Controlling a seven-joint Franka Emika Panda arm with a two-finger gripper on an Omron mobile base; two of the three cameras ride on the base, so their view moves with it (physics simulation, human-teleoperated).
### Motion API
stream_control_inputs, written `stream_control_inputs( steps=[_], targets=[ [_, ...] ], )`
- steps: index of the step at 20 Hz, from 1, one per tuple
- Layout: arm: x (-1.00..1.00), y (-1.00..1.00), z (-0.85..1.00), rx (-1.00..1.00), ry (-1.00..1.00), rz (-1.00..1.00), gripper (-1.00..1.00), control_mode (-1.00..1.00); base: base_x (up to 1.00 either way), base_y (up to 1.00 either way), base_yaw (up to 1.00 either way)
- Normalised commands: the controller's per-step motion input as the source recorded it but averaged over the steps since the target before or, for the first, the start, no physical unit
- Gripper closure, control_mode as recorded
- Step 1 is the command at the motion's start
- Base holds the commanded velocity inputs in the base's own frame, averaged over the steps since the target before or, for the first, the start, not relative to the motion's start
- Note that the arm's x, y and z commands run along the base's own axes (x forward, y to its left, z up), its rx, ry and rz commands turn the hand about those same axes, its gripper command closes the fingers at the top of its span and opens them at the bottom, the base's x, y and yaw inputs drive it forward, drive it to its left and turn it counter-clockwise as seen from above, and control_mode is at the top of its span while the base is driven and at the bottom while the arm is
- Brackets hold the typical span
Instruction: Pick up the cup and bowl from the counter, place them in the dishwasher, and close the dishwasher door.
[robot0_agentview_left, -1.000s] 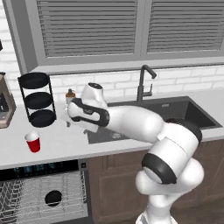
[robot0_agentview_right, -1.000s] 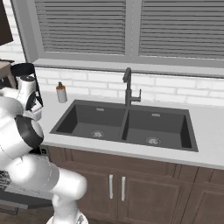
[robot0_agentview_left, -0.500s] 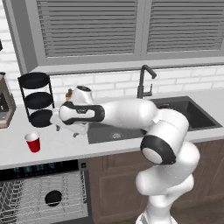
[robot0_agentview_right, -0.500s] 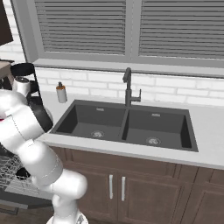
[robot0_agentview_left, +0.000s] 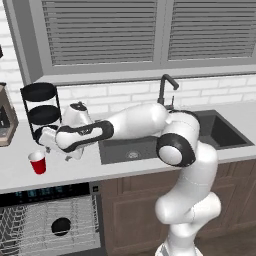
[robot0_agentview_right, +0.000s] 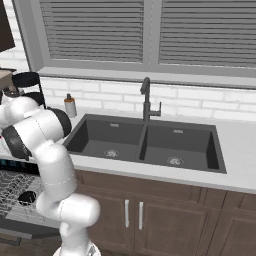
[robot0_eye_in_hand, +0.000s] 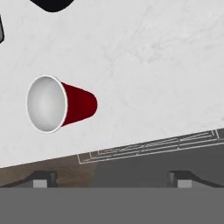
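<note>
The red cup (robot0_agentview_left: 37, 162) (robot0_eye_in_hand: 57, 105) stands upright on the light counter (robot0_agentview_left: 75, 172), left of the sink. My gripper (robot0_agentview_left: 46, 141) (robot0_eye_in_hand: 111, 179) hovers just above and to the right of the cup; its jaws are open and hold nothing. The black bowl (robot0_agentview_left: 61, 226) (robot0_agentview_right: 26, 197) lies in the wire rack of the dishwasher (robot0_agentview_left: 45, 192), which stands open below the counter with the rack (robot0_eye_in_hand: 175, 142) drawn out. The dishwasher door is lowered, and I cannot make it out clearly.
A black three-tier stand (robot0_agentview_left: 41, 112) is close behind the hand, with a coffee machine (robot0_agentview_left: 6, 120) to its left. The black double sink (robot0_agentview_right: 145, 142), faucet (robot0_agentview_right: 146, 100) and soap bottle (robot0_agentview_right: 70, 106) lie to the right. Brown cabinets (robot0_agentview_right: 135, 215) run under the counter.
The arm has swung left and lower, from beside the sink to just over the red cup. The gripper has stayed open, and the cup and bowl have not moved.
</note>
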Motion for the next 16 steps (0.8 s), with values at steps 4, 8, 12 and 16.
stream_control_inputs(
  steps=[4,8,12,16],
  targets=[
    [0.21,0.14,0.00,0.00,0.00,0.00,-1.00,-1.00,0.00,0.00,0.00],
    [0.35,0.08,0.00,0.00,0.00,0.00,-1.00,-1.00,0.00,0.00,0.00],
    [0.49,0.21,-0.01,0.00,0.00,0.00,-1.00,-1.00,0.00,0.00,0.00],
    [0.23,0.23,-0.30,0.00,0.02,0.00,-1.00,-1.00,0.00,0.00,0.00]
  ],
)
